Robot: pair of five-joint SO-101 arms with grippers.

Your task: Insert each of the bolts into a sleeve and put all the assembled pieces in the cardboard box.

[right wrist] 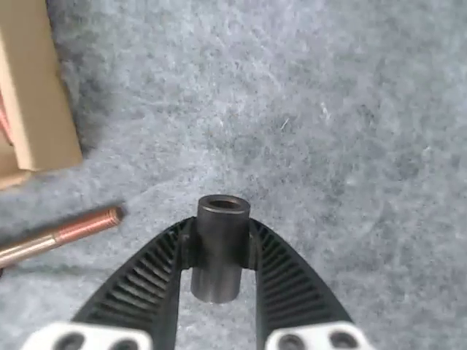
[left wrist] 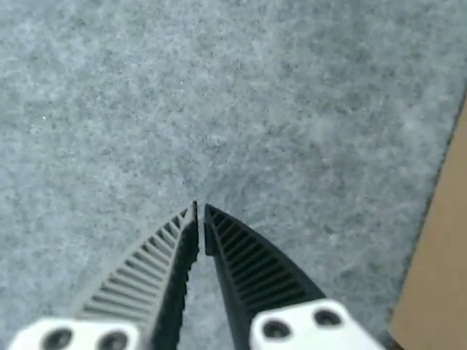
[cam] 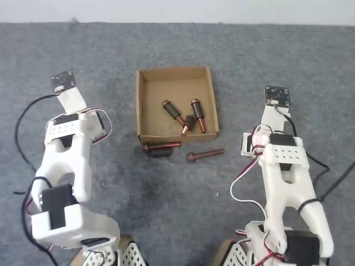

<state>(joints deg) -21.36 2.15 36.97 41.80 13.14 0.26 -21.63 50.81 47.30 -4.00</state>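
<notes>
**Right claw clamping a sleeve; left claw closed on nothing**

A grey felt-like carpet (cam: 166,216) is covering the whole work surface. A pale wall strip (cam: 177,10) is running along its far edge. The open brown cardboard box (cam: 175,72) is sitting on the carpet between the two white arms. Three assembled pieces, copper-coloured bolts in black sleeves, are lying on its floor: the first piece (cam: 173,112), the second piece (cam: 188,123) and the third piece (cam: 198,113).

Outside the box, one bare copper-coloured bolt (cam: 162,146) is lying along the near wall, just beside it. A loose dark sleeve (cam: 161,153) is lying against that bolt's near side. A second bare bolt (cam: 205,154) is lying on the carpet nearer the right arm, apart from the box.

The right gripper (right wrist: 220,226) is clenching an upright black cylindrical sleeve (right wrist: 220,251) between its ribbed jaws, above bare carpet.

The left gripper (left wrist: 201,211) is hanging over bare carpet beside the box, its jaws pressed almost tip to tip with nothing between them.
</notes>
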